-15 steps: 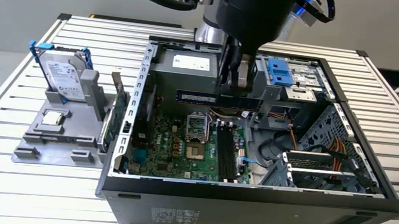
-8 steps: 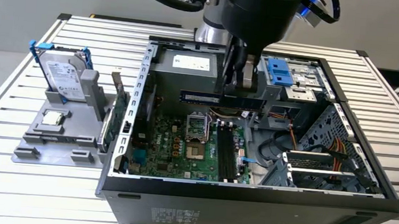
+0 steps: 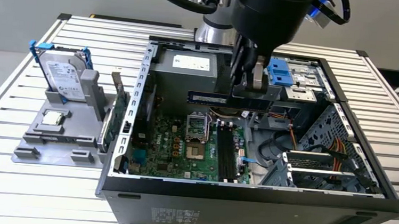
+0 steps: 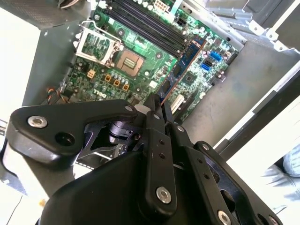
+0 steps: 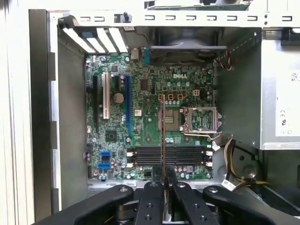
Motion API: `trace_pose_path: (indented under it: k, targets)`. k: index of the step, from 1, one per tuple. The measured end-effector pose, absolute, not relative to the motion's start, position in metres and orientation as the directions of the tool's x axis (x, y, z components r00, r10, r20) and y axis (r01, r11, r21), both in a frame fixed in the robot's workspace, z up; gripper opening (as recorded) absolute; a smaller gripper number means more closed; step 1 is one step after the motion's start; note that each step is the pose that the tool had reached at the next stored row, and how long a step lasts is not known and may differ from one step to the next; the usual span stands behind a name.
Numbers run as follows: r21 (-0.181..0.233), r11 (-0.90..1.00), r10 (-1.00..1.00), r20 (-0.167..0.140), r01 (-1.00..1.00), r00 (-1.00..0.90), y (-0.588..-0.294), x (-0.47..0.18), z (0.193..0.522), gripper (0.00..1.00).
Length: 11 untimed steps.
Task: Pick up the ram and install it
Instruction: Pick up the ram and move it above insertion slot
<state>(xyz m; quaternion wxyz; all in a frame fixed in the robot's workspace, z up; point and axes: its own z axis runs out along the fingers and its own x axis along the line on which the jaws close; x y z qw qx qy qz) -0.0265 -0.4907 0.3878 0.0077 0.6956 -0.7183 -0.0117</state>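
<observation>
My gripper (image 3: 247,94) hangs over the open computer case (image 3: 250,196), shut on the ram (image 3: 211,98). The ram is a long dark stick, held level above the motherboard (image 3: 175,147) in the exterior view. In both wrist views the ram (image 5: 162,136) (image 4: 185,61) shows edge-on, running out from between my fingertips. The gripper (image 5: 163,185) (image 4: 157,105) grips it near its middle. The black memory slots (image 5: 166,157) (image 3: 226,154) lie empty on the board below, beside the processor socket (image 5: 201,119).
A silver hard drive in a blue frame (image 3: 63,77) stands on a grey holder at the exterior view's left, with a green card (image 3: 117,116) upright beside the case. Inside the case are the power supply (image 3: 188,73), a drive cage (image 3: 324,154) and loose cables (image 3: 290,135).
</observation>
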Motion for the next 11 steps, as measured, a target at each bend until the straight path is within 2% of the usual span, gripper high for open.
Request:
trace_pose_path:
  k: [11]
  targets:
    - [0.028, 0.035, -0.999, -0.005, -0.999, -0.035, -0.4907, -0.0165, 0.3878, 0.0]
